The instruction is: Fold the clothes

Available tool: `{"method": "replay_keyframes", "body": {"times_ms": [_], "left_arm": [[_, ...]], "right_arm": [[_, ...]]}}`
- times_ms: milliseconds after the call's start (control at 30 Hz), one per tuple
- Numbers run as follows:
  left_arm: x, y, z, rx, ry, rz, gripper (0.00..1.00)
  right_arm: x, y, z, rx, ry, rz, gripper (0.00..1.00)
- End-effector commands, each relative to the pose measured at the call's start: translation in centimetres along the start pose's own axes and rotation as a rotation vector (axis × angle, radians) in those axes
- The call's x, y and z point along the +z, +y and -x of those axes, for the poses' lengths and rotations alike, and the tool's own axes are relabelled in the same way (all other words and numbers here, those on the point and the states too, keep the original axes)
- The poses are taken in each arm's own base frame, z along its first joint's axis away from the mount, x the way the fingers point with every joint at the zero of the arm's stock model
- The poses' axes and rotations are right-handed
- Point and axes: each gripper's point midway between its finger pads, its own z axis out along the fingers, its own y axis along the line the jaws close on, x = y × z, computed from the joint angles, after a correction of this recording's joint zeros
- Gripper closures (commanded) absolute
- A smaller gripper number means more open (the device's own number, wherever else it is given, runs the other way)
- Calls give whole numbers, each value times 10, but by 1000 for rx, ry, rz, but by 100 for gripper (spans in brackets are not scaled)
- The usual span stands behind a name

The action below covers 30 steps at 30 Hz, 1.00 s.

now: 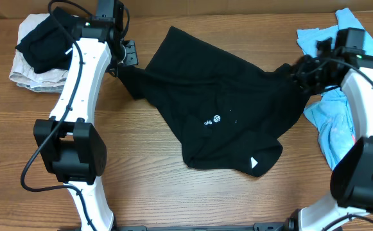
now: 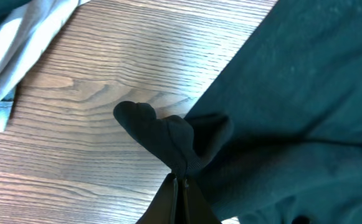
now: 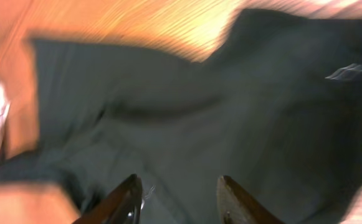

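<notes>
Left claw (image 2: 181, 186) tight on black garment (image 2: 293, 81)

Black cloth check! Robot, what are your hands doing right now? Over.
Left gripper shut on black garment, left corner. Right gripper open above its right edge. Garment spread, unfolded. Light-blue tee lies under right arm.

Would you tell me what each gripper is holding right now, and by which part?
The left gripper pinches a bunched fold at the edge of the black garment. The right gripper stands open over it, apparently holding nothing.
</notes>
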Motion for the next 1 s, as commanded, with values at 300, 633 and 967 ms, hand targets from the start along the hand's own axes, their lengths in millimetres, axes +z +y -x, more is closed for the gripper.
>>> {"method": "replay_keyframes", "body": {"times_ms": [300, 633, 967], "left_arm": [[-10, 30, 10, -65, -30, 12, 96], [-10, 31, 11, -67, -29, 12, 96], [-10, 30, 10, -67, -28, 10, 96]], "right_arm": [[65, 96, -165, -418, 367, 9, 47], [112, 84, -214, -540, 322, -135, 34], [122, 85, -225, -681, 318, -103, 30]]}}
